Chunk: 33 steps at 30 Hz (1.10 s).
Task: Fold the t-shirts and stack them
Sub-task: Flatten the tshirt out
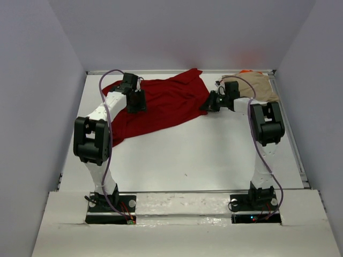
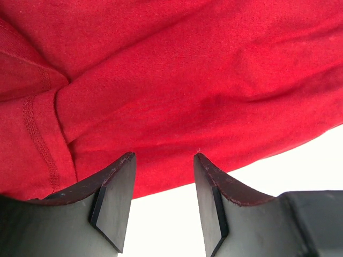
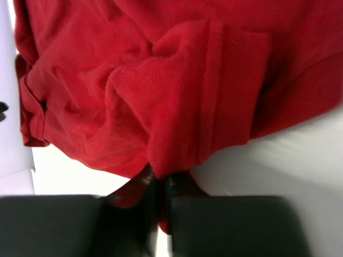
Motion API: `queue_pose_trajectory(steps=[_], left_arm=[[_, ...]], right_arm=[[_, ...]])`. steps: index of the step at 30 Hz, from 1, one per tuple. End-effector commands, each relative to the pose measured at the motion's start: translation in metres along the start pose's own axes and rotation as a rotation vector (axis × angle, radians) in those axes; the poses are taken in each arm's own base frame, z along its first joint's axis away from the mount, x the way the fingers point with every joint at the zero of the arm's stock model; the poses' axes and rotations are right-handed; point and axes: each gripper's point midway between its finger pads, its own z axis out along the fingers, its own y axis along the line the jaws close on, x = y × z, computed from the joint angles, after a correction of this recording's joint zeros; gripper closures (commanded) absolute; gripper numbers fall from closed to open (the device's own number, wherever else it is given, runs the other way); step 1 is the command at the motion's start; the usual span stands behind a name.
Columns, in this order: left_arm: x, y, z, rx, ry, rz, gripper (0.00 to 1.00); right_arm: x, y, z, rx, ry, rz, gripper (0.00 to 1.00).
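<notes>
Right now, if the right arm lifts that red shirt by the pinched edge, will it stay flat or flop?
Probably flop: the red shirt lies in soft folds and bunches at the right gripper. Most of it would likely drag, since it sprawls across the table. The matte knit seems unlikely to slip.

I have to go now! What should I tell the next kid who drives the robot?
Left gripper: open, fingertips at the dark red t-shirt's near edge, not gripping.
Right gripper: shut on a bunched fold at that shirt's right side.
The shirt lies rumpled across the table's far left; tan t-shirt at far right, orange fabric peeking behind it.
Done: red shirt not folded yet.
To do: fold it, then stack.
</notes>
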Motion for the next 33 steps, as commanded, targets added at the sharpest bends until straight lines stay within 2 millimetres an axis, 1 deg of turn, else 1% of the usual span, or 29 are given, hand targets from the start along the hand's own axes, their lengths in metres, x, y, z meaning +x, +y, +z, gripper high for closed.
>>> queue_pose_trajectory(steps=[1,2,3,5,6,7,10,11,12,13,14,15,17,18,19,20,21,22,24,25,26,27,28,29,31,32,33], left_arm=[[-0.018,-0.005,-0.029,0.030,-0.081,0.016,0.43],[-0.019,-0.005,-0.030,0.033,-0.083,0.018,0.43],[-0.019,-0.006,-0.030,0.035,-0.089,0.020,0.43],[-0.020,-0.010,-0.031,0.043,-0.091,0.033,0.43],[-0.018,-0.010,-0.031,0.040,-0.089,0.042,0.43],[-0.017,-0.010,-0.033,0.039,-0.089,0.045,0.43],[-0.008,-0.009,-0.034,0.024,-0.078,0.050,0.43],[-0.009,-0.010,-0.038,0.023,-0.092,0.053,0.43],[-0.007,-0.007,-0.039,0.001,-0.098,0.051,0.43],[-0.003,-0.005,-0.040,-0.007,-0.097,0.051,0.43],[0.000,-0.004,-0.040,-0.010,-0.095,0.053,0.43],[0.001,-0.003,-0.040,-0.012,-0.095,0.056,0.43],[0.005,-0.001,-0.044,-0.019,-0.098,0.056,0.43],[0.007,0.001,-0.044,-0.020,-0.095,0.060,0.43],[0.007,0.001,-0.049,-0.018,-0.106,0.057,0.43],[0.009,0.001,-0.048,-0.019,-0.100,0.059,0.43],[0.011,0.000,-0.051,-0.016,-0.104,0.058,0.43],[0.010,-0.001,-0.054,-0.012,-0.110,0.061,0.43],[0.016,-0.003,-0.055,-0.012,-0.098,0.068,0.43],[0.020,-0.007,-0.056,-0.005,-0.089,0.081,0.43],[0.027,-0.008,-0.057,-0.009,-0.063,0.089,0.43],[0.030,-0.005,-0.058,-0.038,-0.061,0.097,0.43],[0.036,-0.010,-0.060,-0.036,-0.051,0.112,0.43],[0.040,-0.011,-0.061,-0.037,-0.043,0.108,0.43],[0.053,-0.013,-0.061,-0.026,-0.019,0.109,0.43],[0.054,-0.016,-0.066,-0.018,-0.025,0.110,0.43],[0.058,-0.015,-0.067,-0.021,-0.027,0.101,0.43]], right_arm=[[0.006,0.021,0.000,0.062,-0.002,-0.073,1.00],[0.000,0.022,-0.003,0.112,-0.031,-0.099,1.00],[0.006,0.025,-0.001,0.144,-0.013,-0.137,1.00],[-0.004,0.028,-0.004,0.217,-0.059,-0.190,1.00],[-0.009,0.036,-0.010,0.228,-0.076,-0.225,1.00],[-0.015,0.040,-0.011,0.256,-0.098,-0.254,1.00],[-0.026,0.049,-0.024,0.285,-0.123,-0.280,1.00],[-0.031,0.049,-0.029,0.309,-0.137,-0.296,1.00],[-0.035,0.056,-0.037,0.310,-0.155,-0.306,1.00],[-0.039,0.057,-0.042,0.329,-0.172,-0.314,1.00],[-0.040,0.060,-0.046,0.331,-0.179,-0.322,1.00],[-0.042,0.069,-0.056,0.325,-0.192,-0.330,1.00],[-0.041,0.079,-0.066,0.334,-0.213,-0.346,1.00],[-0.040,0.085,-0.078,0.332,-0.231,-0.354,1.00],[-0.041,0.086,-0.085,0.349,-0.248,-0.355,1.00],[-0.039,0.089,-0.090,0.347,-0.253,-0.352,1.00],[-0.037,0.088,-0.095,0.364,-0.259,-0.342,1.00],[-0.034,0.091,-0.106,0.375,-0.274,-0.340,1.00],[-0.026,0.093,-0.115,0.378,-0.275,-0.322,1.00],[-0.022,0.094,-0.118,0.375,-0.273,-0.316,1.00],[-0.011,0.094,-0.124,0.372,-0.253,-0.305,1.00],[-0.005,0.096,-0.126,0.360,-0.238,-0.301,1.00],[0.001,0.098,-0.129,0.350,-0.230,-0.294,1.00],[0.011,0.102,-0.135,0.341,-0.224,-0.285,1.00],[0.022,0.109,-0.141,0.321,-0.219,-0.284,1.00],[0.026,0.109,-0.145,0.325,-0.218,-0.275,1.00],[0.036,0.113,-0.153,0.330,-0.207,-0.276,1.00]])
